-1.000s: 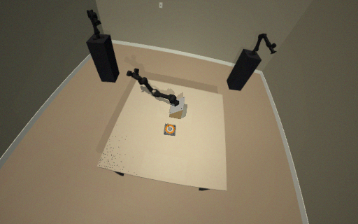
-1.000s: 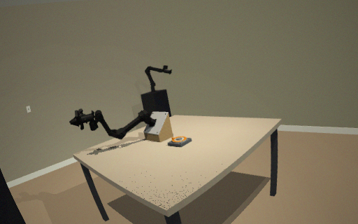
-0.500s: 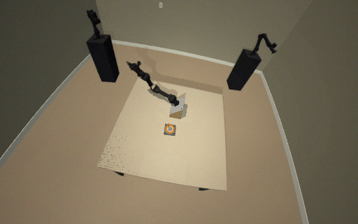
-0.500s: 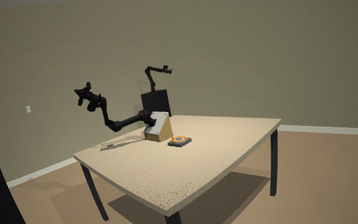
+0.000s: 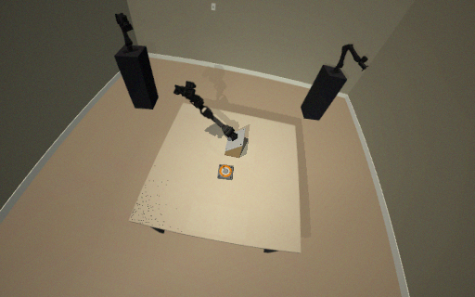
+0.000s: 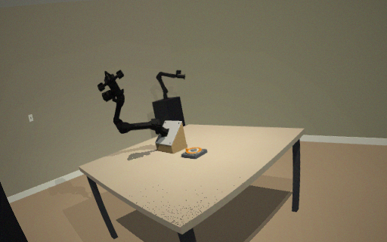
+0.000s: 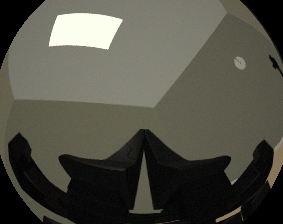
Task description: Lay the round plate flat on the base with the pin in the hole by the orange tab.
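Exterior view gives the widest account: the table [image 6: 243, 151] carries the arm's wedge-shaped mount [image 6: 172, 137], and at about four o'clock from it, just beside, sits the dark base [image 6: 194, 153] with the round plate [image 6: 193, 150] on top. The arm [image 6: 137, 125] reaches out toward nine o'clock and bends upward, so the gripper [image 6: 111, 81] hangs high in the air, well apart from the plate, its fingers together on nothing.

The plate looks small, thin and rigid, probably light, so it should turn readily on the post; its smooth rim may slip. I judge the orange tab the best place to push or pinch.

Tab, hole, pin and post are too small to tell apart in any view; only an orange ring shows. The wrist camera shows only wall and ceiling beyond the closed fingers.
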Action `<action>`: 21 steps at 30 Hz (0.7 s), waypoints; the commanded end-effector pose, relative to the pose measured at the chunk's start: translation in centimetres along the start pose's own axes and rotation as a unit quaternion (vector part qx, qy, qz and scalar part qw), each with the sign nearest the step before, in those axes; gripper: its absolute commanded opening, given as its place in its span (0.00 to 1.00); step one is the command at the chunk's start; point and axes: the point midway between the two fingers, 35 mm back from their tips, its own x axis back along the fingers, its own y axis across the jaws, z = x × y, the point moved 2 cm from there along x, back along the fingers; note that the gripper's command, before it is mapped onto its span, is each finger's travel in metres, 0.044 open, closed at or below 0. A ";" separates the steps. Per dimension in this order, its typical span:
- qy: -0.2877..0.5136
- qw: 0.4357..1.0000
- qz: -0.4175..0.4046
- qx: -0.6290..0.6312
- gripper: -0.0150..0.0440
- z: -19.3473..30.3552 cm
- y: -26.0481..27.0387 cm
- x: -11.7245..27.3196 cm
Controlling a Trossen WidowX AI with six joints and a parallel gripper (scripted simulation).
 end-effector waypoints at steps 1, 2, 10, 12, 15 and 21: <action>0.065 0.995 -0.077 -0.020 0.25 3.4 6.4 -0.4; 0.081 0.992 -0.093 -0.025 0.25 4.2 7.7 -0.4; 0.210 0.957 -0.200 -0.005 0.25 11.7 16.8 1.6; 0.240 0.946 -0.218 -0.011 0.25 13.1 18.3 2.4; 0.317 0.913 -0.257 -0.022 0.25 16.8 21.8 4.7; 0.444 0.844 -0.298 -0.030 0.25 22.5 26.0 9.7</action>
